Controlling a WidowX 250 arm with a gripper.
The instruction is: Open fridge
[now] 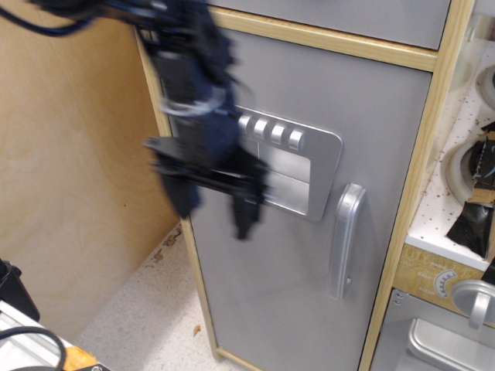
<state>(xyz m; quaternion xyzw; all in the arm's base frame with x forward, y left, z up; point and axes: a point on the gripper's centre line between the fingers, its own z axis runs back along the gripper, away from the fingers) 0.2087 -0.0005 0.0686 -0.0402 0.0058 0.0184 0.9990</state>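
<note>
The fridge (309, 278) is a tall cabinet with a light wood frame and a big grey door, which is shut. Its curved silver handle (345, 239) runs down the door's right side. The recessed silver dispenser panel (298, 170) with its buttons sits at mid-door. My black gripper (215, 215) is motion-blurred in front of the door's left part, covering the panel's left edge. Its two fingers (246, 212) hang down and stand apart, open and empty. It is well to the left of the handle.
A plywood wall (69, 170) stands to the left of the fridge, with speckled floor (147, 317) below. To the right are a speckled white counter with round stove burners and a small grey oven door with a knob (456, 325). A grey panel (348, 15) sits above the fridge door.
</note>
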